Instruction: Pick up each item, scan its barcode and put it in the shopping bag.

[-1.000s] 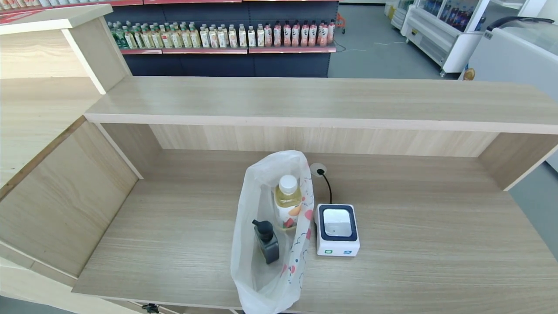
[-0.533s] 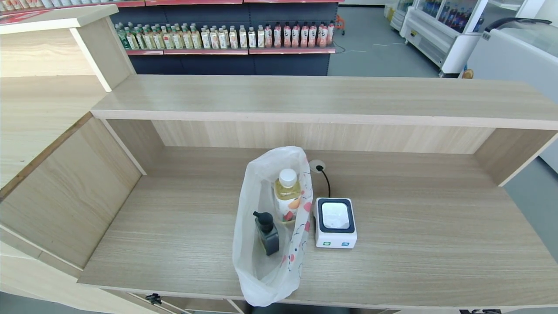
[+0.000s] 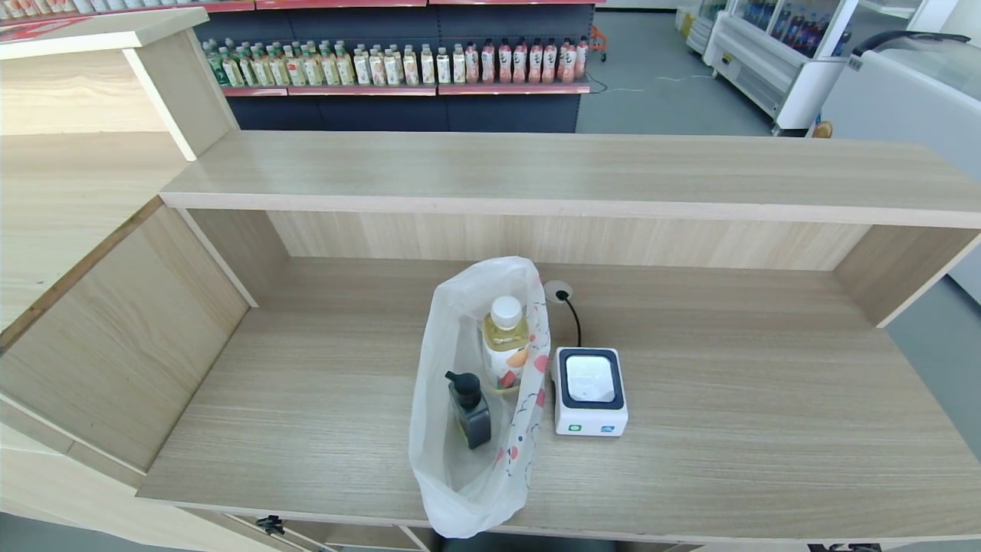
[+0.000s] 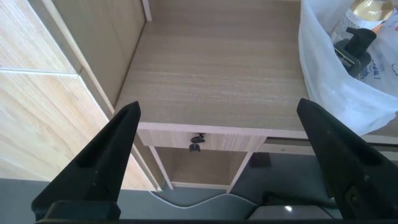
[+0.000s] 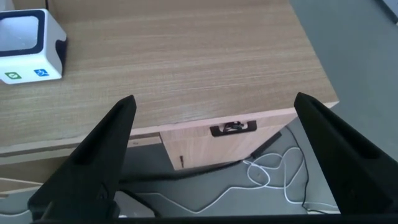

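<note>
White translucent plastic shopping bag point(image 3: 429, 429) stands mid-way along the pale wooden bench point(image 3: 728, 399). The white-capped yellow drink bottle point(image 3: 506, 345) and dark pump bottle point(image 3: 469, 410) are upright inside, just left of the white box scanner point(image 3: 590, 391). Both grippers hang wide open and empty off the bench's front edge: the left gripper point(image 4: 217, 168) is nearer the bag, the right gripper point(image 5: 214, 162) nearer the scanner.

Bright even light, seemingly from overhead.

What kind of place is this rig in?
Most likely a small shop's checkout: a white box-shaped barcode scanner and a translucent plastic shopping bag stand on a light wooden counter, with a long shelf of bottled drinks and white glass-topped freezers behind.
</note>
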